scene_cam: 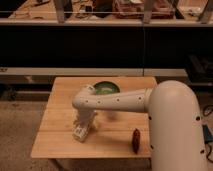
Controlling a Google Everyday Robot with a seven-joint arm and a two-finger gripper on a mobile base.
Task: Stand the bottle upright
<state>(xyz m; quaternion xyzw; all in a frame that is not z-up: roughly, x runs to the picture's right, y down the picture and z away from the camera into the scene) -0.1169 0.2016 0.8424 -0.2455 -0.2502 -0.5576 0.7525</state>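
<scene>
The bottle (78, 134), small and whitish, lies on its side on the wooden table (59, 102) near the front left. My gripper (83, 124) hangs straight down over it at the end of the white arm, which reaches in from the right. The gripper's tip is at the bottle and hides its upper end. Whether it touches or holds the bottle does not show.
A green bowl (106, 88) stands at the back middle of the table, partly behind my arm. A dark reddish object (136, 140) lies near the front right edge. Dark shelving runs behind the table, and the floor is speckled.
</scene>
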